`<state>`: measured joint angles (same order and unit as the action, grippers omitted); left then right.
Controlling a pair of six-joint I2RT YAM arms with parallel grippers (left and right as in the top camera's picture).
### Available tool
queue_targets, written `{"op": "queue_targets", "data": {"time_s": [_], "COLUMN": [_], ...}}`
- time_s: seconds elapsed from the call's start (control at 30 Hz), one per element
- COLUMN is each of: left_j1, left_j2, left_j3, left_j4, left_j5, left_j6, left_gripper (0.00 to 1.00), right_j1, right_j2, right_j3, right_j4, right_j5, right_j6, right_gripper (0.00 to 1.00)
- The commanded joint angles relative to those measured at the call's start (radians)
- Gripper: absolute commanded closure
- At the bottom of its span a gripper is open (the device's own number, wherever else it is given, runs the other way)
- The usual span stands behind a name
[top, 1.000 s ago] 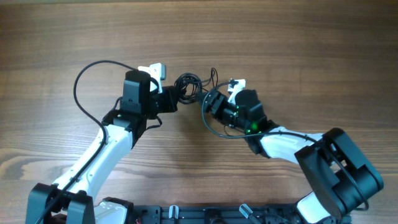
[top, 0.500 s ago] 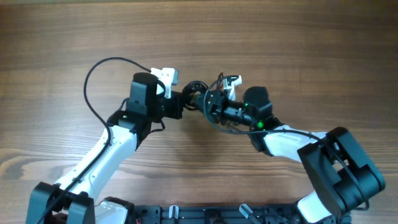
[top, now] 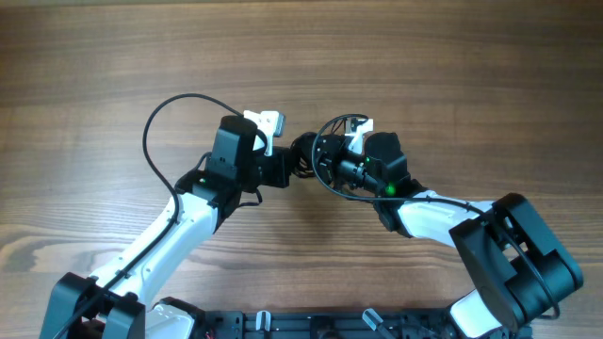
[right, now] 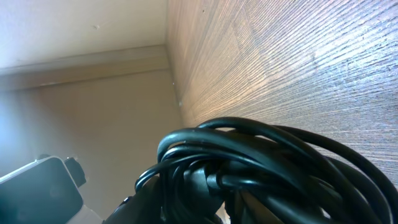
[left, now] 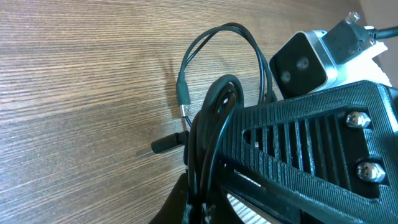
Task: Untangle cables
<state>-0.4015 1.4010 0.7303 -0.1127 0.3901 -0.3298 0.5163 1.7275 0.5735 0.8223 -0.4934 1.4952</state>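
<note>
The cables (top: 303, 154) are a small knot of thin black wires held between my two grippers above the table's middle. My left gripper (top: 286, 169) is shut on the knot's left side. My right gripper (top: 320, 160) is part open at its right side, and a thin loop (top: 332, 122) rises over it. In the left wrist view the coil (left: 210, 124) runs down into my jaws (left: 204, 208), with a loose loop (left: 224, 34) and a small plug (left: 183, 99) above. In the right wrist view the bundle (right: 261, 162) fills the bottom and hides my jaws (right: 217, 202).
The wooden table (top: 301, 56) lies all round. The left arm's own thicker black cable (top: 160, 122) arcs out to the left. The right arm's ribbed finger (left: 311, 143) and white camera (left: 301, 59) crowd the left wrist view. The left arm's camera (right: 37, 186) shows in the right wrist view.
My left arm has moved right and my right gripper has stayed about in place. The right gripper has partly closed and the cable knot between the two grippers is squeezed smaller.
</note>
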Motion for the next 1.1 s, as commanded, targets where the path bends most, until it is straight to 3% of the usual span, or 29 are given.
{"op": "queue_targets", "data": {"time_s": [0.0, 0.13, 0.57, 0.7, 0.83, 0.97, 1.07], "left_j1": [-0.004, -0.004, -0.061, -0.105, -0.13, -0.093, -0.017], "left_j2": [-0.011, -0.011, -0.011, -0.011, -0.011, -0.011, -0.011], "left_j3": [0.008, 0.008, 0.008, 0.008, 0.008, 0.008, 0.008], "left_j4": [0.018, 0.018, 0.019, 0.054, 0.084, 0.046, 0.014], "left_j5": [-0.072, -0.14, -0.111, -0.109, -0.096, -0.155, -0.157], "left_j6": [-0.109, -0.128, -0.119, -0.12, -0.121, -0.121, -0.12], "left_gripper": [0.96, 0.96, 0.96, 0.96, 0.96, 0.96, 0.96], "right_j1": [-0.006, -0.031, -0.04, -0.038, -0.038, -0.063, -0.161], "right_j2": [0.002, 0.002, 0.002, 0.003, 0.003, 0.002, 0.002], "right_j3": [0.002, 0.002, 0.002, 0.002, 0.002, 0.002, 0.002], "right_j4": [-0.019, 0.059, -0.027, -0.042, -0.061, -0.076, -0.054], "right_j5": [0.039, -0.028, 0.034, 0.033, 0.033, -0.053, -0.19], "right_j6": [0.001, 0.002, 0.182, 0.189, 0.156, -0.033, -0.13], "right_gripper": [0.65, 0.6, 0.55, 0.7, 0.93, 0.96, 0.96]}}
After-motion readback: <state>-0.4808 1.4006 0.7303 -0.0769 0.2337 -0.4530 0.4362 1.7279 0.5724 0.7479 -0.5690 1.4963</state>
